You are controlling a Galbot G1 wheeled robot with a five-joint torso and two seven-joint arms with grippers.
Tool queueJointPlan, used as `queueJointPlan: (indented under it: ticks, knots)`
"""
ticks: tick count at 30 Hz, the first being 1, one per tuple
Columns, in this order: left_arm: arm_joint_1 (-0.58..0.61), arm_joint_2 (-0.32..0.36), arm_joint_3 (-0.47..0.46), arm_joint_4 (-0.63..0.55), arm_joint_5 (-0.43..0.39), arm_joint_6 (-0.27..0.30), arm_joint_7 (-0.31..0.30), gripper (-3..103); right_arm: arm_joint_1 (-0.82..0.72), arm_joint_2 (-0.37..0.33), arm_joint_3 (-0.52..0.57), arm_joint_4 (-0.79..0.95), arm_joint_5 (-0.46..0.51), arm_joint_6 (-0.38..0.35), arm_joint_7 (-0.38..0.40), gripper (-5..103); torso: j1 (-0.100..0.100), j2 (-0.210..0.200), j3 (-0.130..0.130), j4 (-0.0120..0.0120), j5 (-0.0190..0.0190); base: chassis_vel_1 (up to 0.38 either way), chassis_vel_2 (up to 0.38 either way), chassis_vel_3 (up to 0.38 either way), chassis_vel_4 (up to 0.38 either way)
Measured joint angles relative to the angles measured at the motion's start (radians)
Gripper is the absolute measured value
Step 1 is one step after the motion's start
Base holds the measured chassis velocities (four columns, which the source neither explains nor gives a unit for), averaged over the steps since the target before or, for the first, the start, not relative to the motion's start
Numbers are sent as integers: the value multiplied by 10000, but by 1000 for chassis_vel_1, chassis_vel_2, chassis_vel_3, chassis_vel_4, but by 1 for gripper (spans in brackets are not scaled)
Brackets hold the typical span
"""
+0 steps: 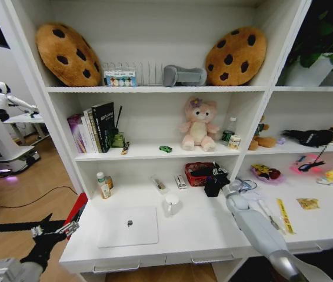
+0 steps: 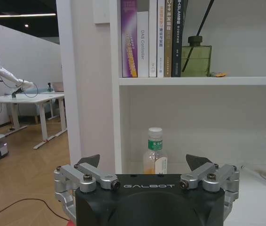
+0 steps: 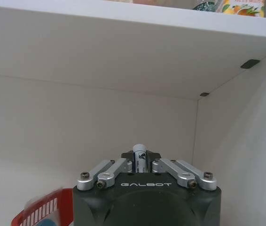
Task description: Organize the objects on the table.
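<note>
Near left, off the desk (image 1: 225, 235) edge: left gripper (image 2: 144, 165), jaws wide, idle. Mid-desk: closed laptop (image 1: 129, 226). Far right, beside red basket (image 1: 197, 172): right gripper (image 3: 139, 157), jaws opening around a pen (image 3: 139, 154).

white desk (image 1: 213, 232), closed laptop (image 1: 129, 226), bottle (image 1: 102, 185), red basket (image 1: 197, 173)

My left hand (image 2: 148, 162) hangs with fingers spread wide, facing a small bottle (image 2: 155, 157) on the table (image 2: 255, 202) beneath the bookshelf's books (image 2: 152, 37).
</note>
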Motion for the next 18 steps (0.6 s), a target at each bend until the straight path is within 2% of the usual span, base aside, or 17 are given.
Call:
queueJointPlan:
  ticks: [3,4,7,10,11,15,16,18]
  knots:
    - [0,0,0,0,0,0,0,100,69,166,-71,-227,-130,320,-7,23,1,0,1,3,3,0,0,0,0]
    - [0,0,0,0,0,0,0,100,81,170,-78,-234,-137,329,-7,28,0,-1,0,3,2,0,0,0,0]
    - [0,0,0,0,0,0,0,100,86,164,-80,-233,-138,330,-7,33,1,-1,0,3,0,0,0,0,0]
    - [0,0,0,0,0,0,0,100,2,-25,-34,55,-143,219,-22,50,0,0,1,2,0,0,0,0,0]
    - [0,0,0,0,0,0,0,100,2,-25,-34,55,-143,219,-22,50,0,0,1,2,0,0,0,0,0]
    - [0,0,0,0,0,0,0,100,-1021,-671,311,1927,-24,-400,187,72,0,-1,0,2,-1,0,0,0,0]
    - [0,0,0,0,0,0,0,100,-1021,-671,311,1927,-24,-400,187,72,0,-1,0,2,-1,0,0,0,0]
    - [1,0,0,0,0,0,0,100,-2158,-1001,620,3570,167,-1060,851,83,0,-1,-1,0,4,0,0,0,0]
